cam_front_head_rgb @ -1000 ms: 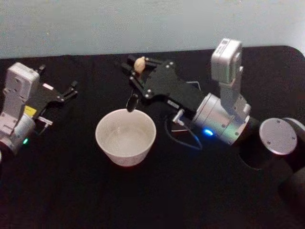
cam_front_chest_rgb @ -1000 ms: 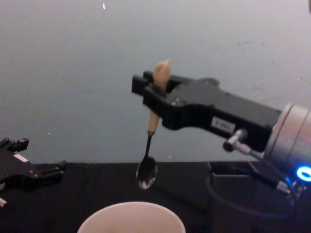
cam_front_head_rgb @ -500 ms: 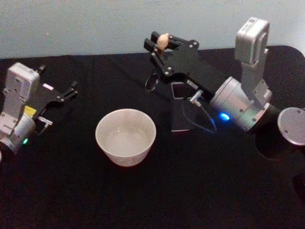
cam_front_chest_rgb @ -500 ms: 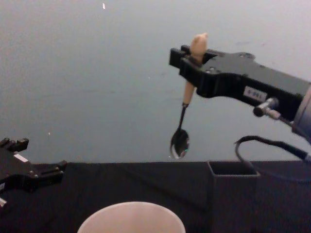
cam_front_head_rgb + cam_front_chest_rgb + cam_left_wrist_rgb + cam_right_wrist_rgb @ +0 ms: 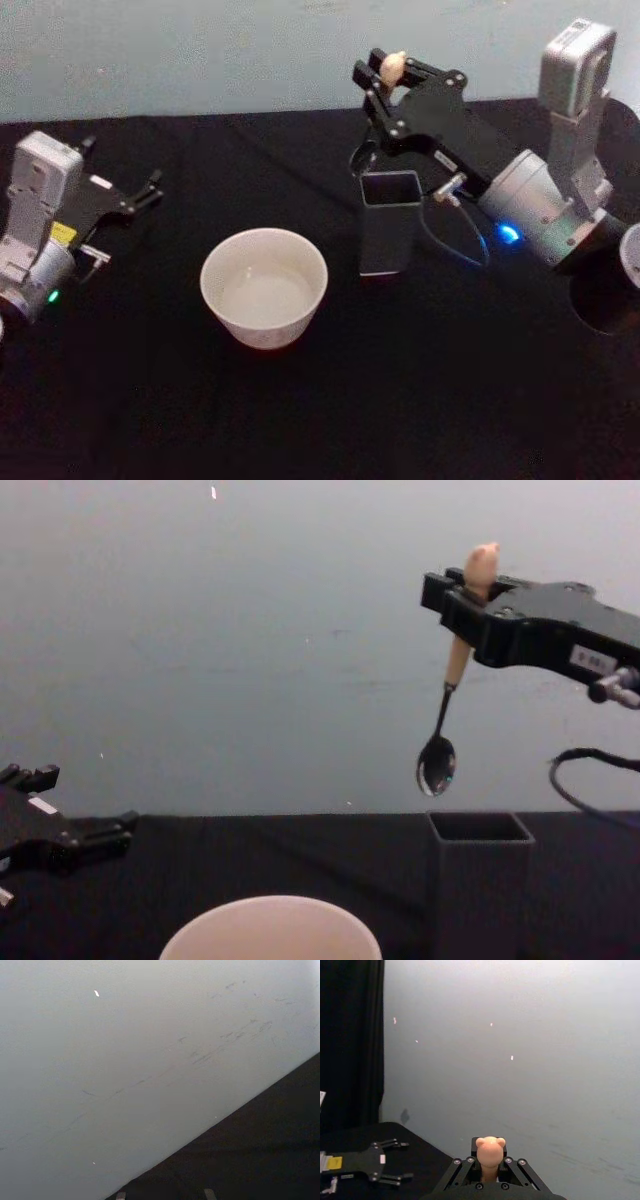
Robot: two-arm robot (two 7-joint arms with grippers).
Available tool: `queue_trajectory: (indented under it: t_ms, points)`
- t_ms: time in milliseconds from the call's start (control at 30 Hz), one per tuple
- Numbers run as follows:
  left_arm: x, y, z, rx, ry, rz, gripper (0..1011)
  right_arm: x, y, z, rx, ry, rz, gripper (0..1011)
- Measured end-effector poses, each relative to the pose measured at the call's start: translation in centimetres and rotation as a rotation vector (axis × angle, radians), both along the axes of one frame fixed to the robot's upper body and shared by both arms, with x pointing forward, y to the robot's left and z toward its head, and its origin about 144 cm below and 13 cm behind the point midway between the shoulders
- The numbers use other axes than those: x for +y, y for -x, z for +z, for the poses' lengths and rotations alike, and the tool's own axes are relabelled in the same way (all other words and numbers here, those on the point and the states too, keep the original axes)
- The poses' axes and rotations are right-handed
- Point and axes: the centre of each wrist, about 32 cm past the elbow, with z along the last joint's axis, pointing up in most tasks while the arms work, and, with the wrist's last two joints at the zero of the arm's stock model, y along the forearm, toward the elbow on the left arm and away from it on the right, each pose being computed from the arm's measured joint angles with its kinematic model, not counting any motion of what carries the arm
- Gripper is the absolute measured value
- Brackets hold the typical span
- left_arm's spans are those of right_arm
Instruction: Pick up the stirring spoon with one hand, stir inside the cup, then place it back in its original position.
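Observation:
My right gripper point(image 5: 388, 78) point(image 5: 452, 590) is shut on the peach handle of the stirring spoon point(image 5: 447, 710), which hangs bowl down just above the far left corner of the dark square-mouthed holder point(image 5: 388, 222) point(image 5: 478, 880). The spoon's bear-shaped tip point(image 5: 490, 1150) sticks up between the fingers. The pale round cup point(image 5: 264, 287) point(image 5: 272, 930) stands left of the holder, apart from the spoon. My left gripper point(image 5: 150, 190) point(image 5: 95, 835) rests open at the table's left side.
A black cloth point(image 5: 330, 420) covers the table, with a pale wall behind. The right arm's cable point(image 5: 455, 240) loops beside the holder. A round grey joint point(image 5: 630, 262) sits at the right edge.
The right gripper has carried the spoon rightward and up, from over the cup's far rim to above the holder. The left arm has not moved.

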Motion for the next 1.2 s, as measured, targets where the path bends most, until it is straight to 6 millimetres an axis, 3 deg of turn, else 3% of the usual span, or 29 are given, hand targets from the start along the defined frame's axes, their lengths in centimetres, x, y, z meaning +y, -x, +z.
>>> queue_trajectory:
  t_ms: [567, 1200]
  points:
    - [0.0, 0.0, 0.0, 0.0, 0.0, 0.0, 1001, -1.4, 0.7, -0.8, 0.037, 0.008, -0.048, 164]
    - [0.0, 0.0, 0.0, 0.0, 0.0, 0.0, 1001, -1.2, 0.5, -2.3, 0.097, 0.018, -0.069, 164]
